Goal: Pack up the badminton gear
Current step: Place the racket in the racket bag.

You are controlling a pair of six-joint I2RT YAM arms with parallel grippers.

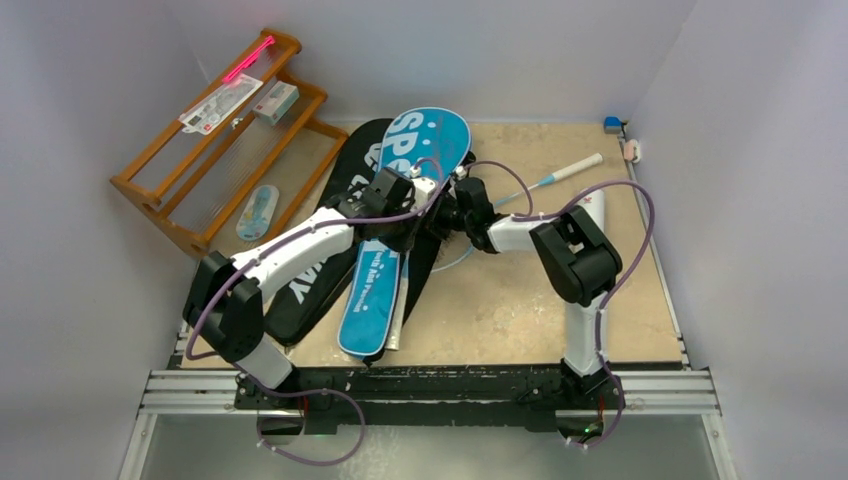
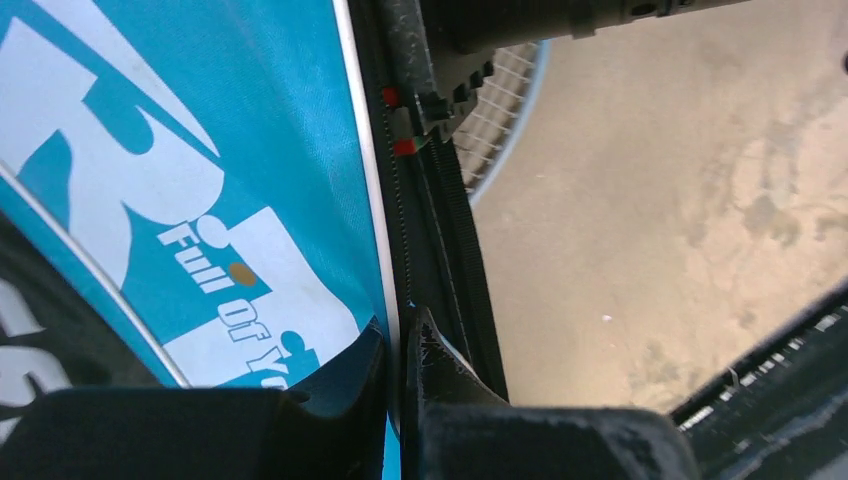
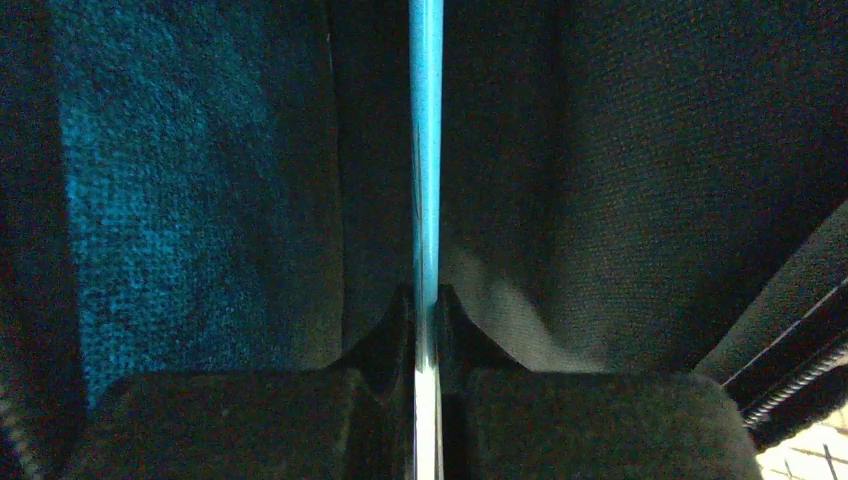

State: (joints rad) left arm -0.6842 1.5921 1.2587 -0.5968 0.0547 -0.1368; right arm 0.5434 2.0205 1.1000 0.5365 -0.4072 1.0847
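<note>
Blue cover (image 2: 200, 150), one of two, pinched by left pincer (image 2: 400, 332); right pincer (image 3: 425, 300) clamps its thin edge (image 3: 425, 150).

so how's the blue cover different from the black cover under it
The blue cover is bright blue; the black cover is black. The blue cover lies on top and across; the black cover sits underneath, partly hidden. Both are racket-shaped with white lettering.

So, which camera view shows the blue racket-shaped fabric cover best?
The top external view: the blue racket-shaped fabric cover shows from head to handle end. The left wrist view shows only its printed edge; the right wrist view, only its thin edge and dark fabric close up.
</note>
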